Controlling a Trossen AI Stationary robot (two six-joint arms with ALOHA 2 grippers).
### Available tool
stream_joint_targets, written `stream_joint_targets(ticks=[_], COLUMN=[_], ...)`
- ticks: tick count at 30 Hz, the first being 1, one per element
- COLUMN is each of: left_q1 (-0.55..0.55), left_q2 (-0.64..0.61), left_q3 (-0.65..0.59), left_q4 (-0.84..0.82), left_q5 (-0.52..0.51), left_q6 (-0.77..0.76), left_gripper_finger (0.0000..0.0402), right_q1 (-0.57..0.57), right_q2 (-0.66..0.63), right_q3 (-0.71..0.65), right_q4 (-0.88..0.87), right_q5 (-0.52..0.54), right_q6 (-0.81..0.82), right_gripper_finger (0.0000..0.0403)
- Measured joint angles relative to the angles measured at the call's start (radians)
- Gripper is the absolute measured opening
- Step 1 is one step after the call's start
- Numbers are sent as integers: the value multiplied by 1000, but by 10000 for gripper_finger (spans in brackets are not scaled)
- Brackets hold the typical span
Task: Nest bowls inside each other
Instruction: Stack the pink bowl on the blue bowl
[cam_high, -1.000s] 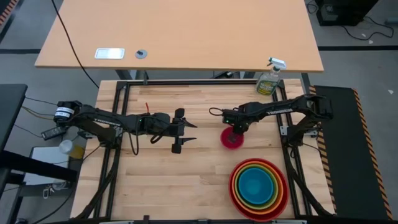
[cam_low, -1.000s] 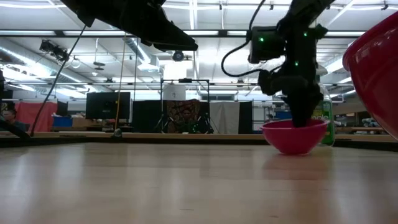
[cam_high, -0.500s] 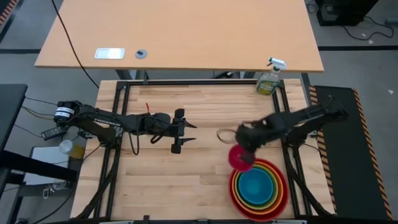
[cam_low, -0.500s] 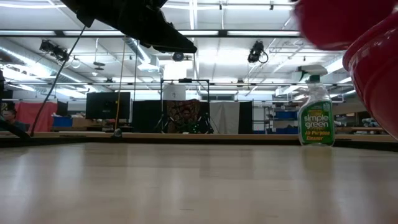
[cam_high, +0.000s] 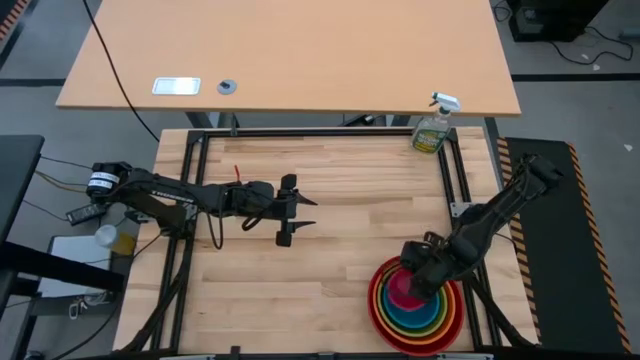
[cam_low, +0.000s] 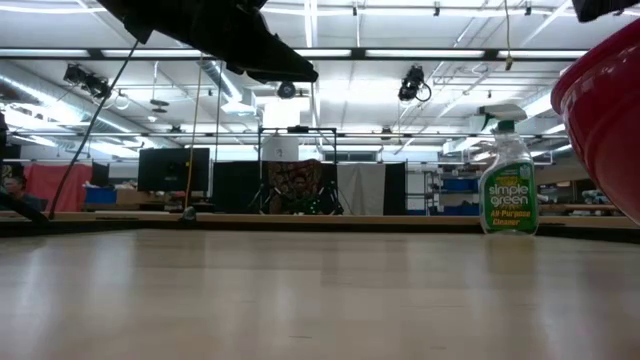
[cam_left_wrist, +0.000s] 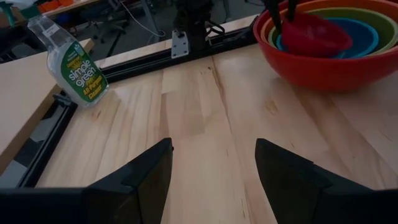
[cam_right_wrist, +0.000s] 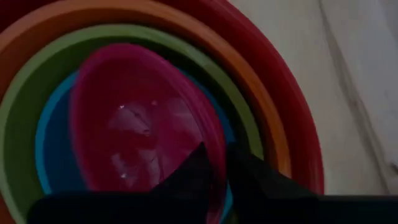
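Observation:
Red, orange, lime green and blue bowls sit nested in a stack at the table's near right; the stack rests on the red bowl's bottom. The small pink bowl lies tilted inside the blue bowl. My right gripper stands over the stack, pointing down, with the pink bowl's rim between its fingers; it also shows in the high view. My left gripper hovers open over the table's middle left, with nothing between its fingers. My right gripper has the pink bowl's rim between its two fingers, one finger inside the bowl and one outside. The fingers come from above, pointing down. The bowl sits tilted, its lower side inside the blue bowl.
A green spray bottle stands at the table's far right corner, also seen in the low view. A black frame rail runs round the table. Bare wood lies left of the stack.
My right gripper has lifted the pink bowl off the table at the middle right, swung it toward the near edge while turning, and brought it over the stack. The pink bowl now lies tilted inside the blue bowl.

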Motion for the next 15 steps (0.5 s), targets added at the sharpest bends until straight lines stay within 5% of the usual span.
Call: stream_joint_targets(ticks=[10,12,15], left_q1=[0,0,0], left_q2=[0,0,-2], left_q3=[0,0,0], left_q4=[6,16,32], left_q5=[0,0,0], left_q6=[21,40,70], left_gripper_finger=[233,233,233], right_q1=[-80,-83,-59], right_q2=[9,2,-36], right_q3=[53,85,102], right_q4=[-109,-165,-182], right_q5=[-182,-135,77], right_q6=[67,55,-53], right_gripper_finger=[184,194,194])
